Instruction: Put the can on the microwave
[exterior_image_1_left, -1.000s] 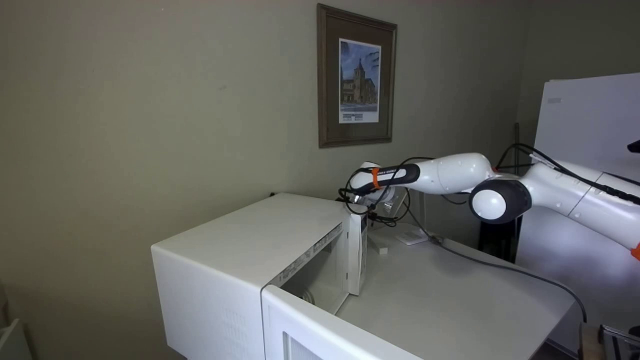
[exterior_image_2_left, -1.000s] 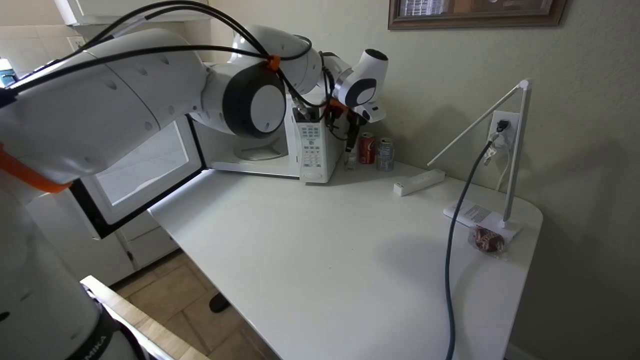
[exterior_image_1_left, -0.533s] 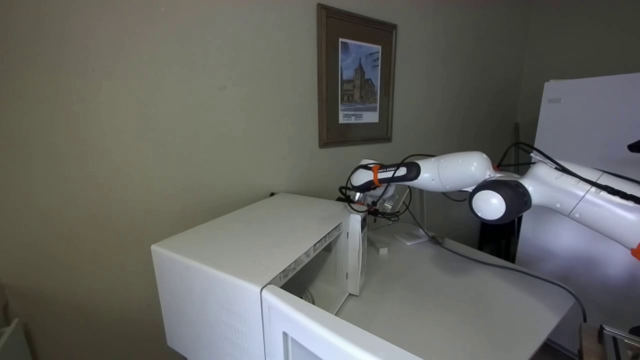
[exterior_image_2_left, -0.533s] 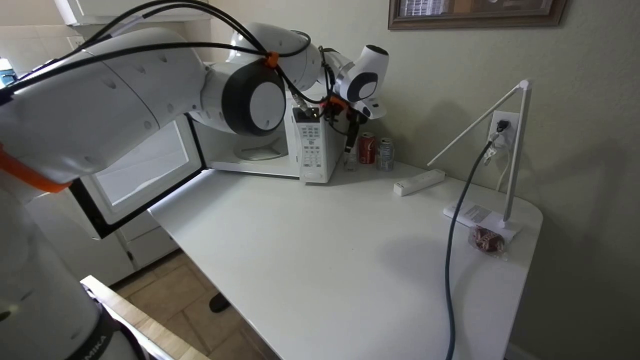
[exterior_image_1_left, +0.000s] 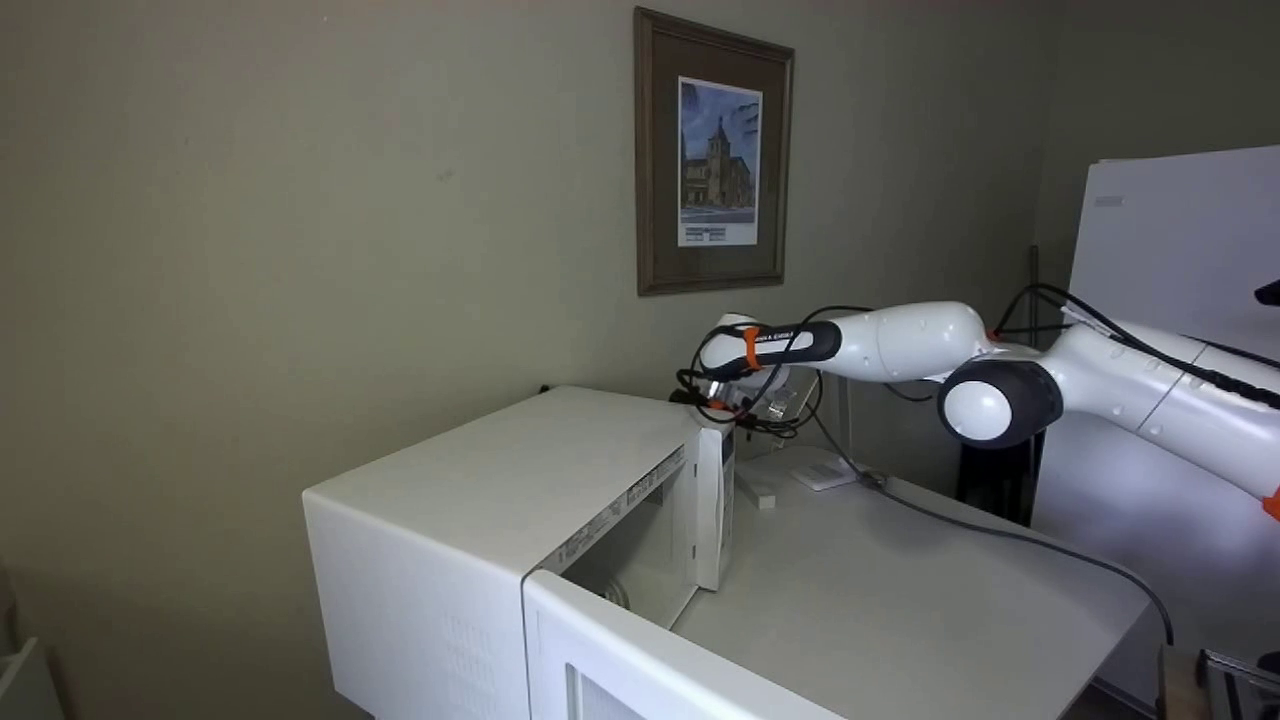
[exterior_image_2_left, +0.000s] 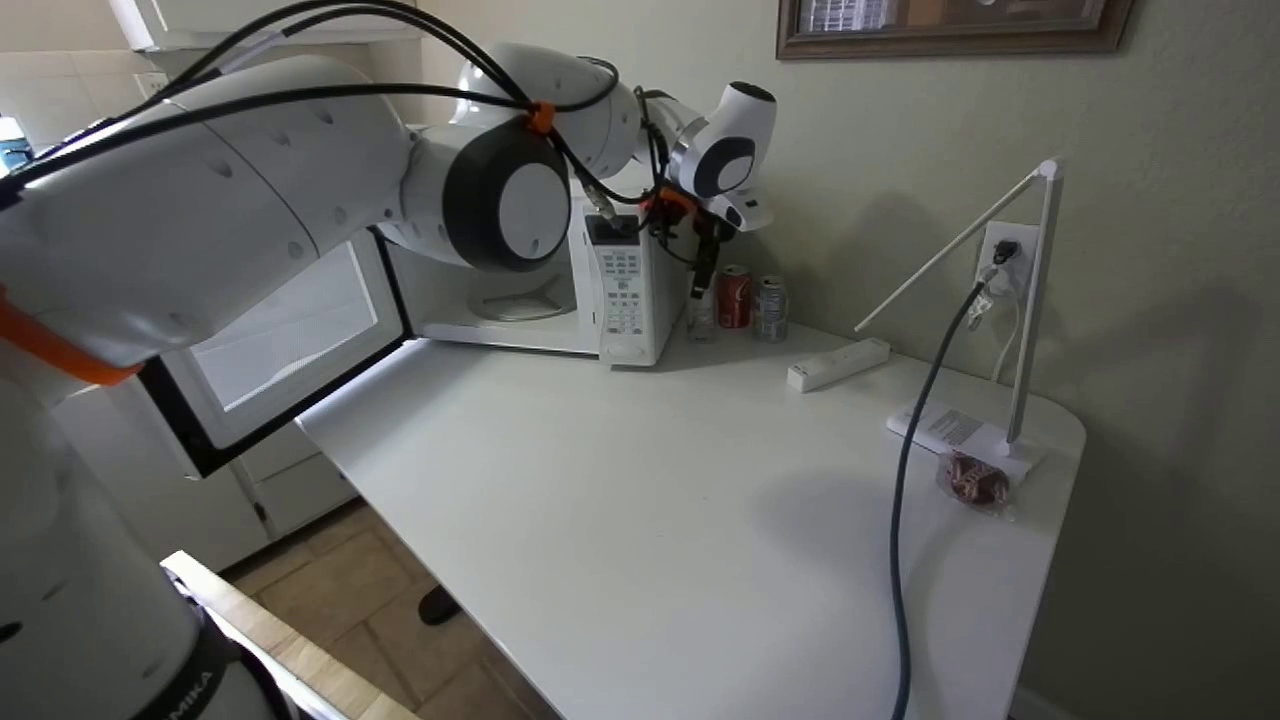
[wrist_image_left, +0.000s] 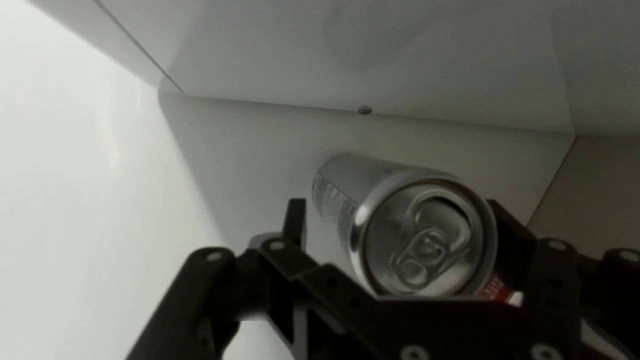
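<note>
Straddling the can (wrist_image_left: 425, 240), the tool (wrist_image_left: 395, 217) is spread and released, one finger (wrist_image_left: 295, 220) apart from the metal; the can stands upright on the counter (exterior_image_2_left: 600, 500), long axis vertical, lid and pull tab facing up, as the wrist view shows. In an exterior view it sits toward the far edge, just right of the microwave (exterior_image_2_left: 625, 345) and left of a red can (exterior_image_2_left: 734, 297) and another silvery can (exterior_image_2_left: 771, 309), while the microwave's flat top (exterior_image_1_left: 520, 450) shows best in an exterior view that hides all three.
</note>
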